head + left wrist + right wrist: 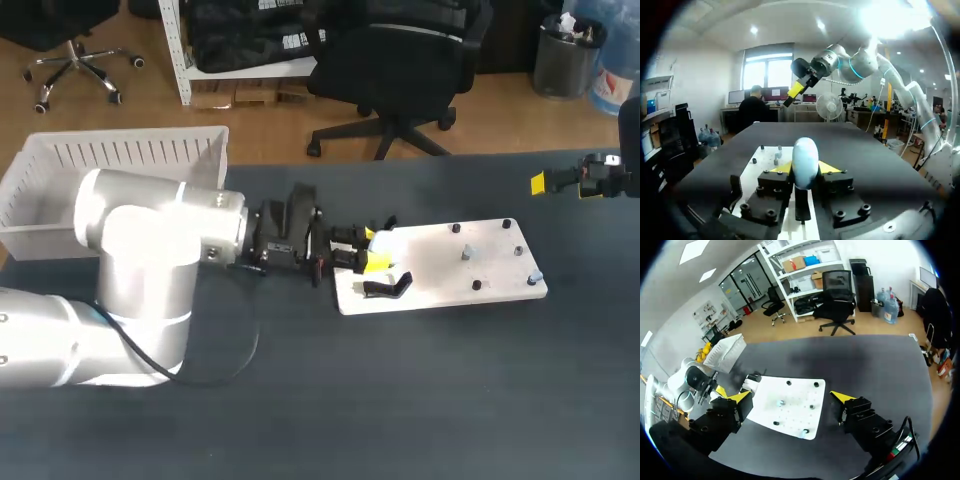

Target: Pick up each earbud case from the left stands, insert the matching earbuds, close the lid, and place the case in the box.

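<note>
The place is a robotics lab. Two grey robot arms, the left arm [150, 260] and the right arm [860, 62], stand at a dark table [400, 400]. The table carries a white board [440, 285] with small stands [466, 254] and a white slatted box [110, 160].

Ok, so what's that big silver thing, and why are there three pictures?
It is a robot arm, one of two at a dark table. One picture looks down from above; the two round ones come from cameras on each arm's wrist. The left claw is pinching a small pale earbud case at the end of a white board with little pegs. The right claw is open, holding nothing, up above the table. The white box sits at the table's far left corner.
</note>
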`<state>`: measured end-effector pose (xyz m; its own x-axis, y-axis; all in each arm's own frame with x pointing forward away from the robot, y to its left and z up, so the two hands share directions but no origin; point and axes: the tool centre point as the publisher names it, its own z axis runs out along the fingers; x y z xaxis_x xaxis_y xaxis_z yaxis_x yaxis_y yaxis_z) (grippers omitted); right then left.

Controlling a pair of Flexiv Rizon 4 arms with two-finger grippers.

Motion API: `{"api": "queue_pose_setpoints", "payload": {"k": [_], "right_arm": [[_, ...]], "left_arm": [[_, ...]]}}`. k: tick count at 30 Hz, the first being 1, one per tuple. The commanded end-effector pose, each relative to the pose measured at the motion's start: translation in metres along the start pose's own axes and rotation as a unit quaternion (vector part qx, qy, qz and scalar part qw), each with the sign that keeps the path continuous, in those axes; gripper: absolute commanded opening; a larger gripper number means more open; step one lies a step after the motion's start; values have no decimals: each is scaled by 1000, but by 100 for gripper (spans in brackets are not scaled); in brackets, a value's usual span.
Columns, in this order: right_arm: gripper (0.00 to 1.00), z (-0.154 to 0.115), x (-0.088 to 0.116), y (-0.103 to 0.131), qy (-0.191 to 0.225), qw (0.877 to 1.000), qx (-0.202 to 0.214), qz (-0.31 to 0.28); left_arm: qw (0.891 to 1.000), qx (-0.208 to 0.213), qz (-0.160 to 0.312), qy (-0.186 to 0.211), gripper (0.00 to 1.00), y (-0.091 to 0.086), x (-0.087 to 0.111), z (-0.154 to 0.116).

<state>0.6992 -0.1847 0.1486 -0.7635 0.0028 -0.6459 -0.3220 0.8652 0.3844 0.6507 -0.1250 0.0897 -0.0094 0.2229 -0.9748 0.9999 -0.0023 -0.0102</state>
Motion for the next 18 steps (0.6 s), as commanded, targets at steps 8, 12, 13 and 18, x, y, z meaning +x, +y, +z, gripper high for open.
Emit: {"api": "queue_pose_setpoints", "payload": {"k": [8,12,13,18], "right_arm": [[100,0,0,0,1,1000,1,0],[100,0,0,0,1,1000,1,0],[100,0,0,0,1,1000,1,0],[100,0,0,0,1,1000,1,0]], "left_arm": [[998,-34,6,-53,0,-16,-21,-16],[998,-34,6,-53,0,-16,-21,-16],[998,-34,6,-53,0,-16,-21,-16],[998,-34,6,-53,0,-16,-21,-16]]}}
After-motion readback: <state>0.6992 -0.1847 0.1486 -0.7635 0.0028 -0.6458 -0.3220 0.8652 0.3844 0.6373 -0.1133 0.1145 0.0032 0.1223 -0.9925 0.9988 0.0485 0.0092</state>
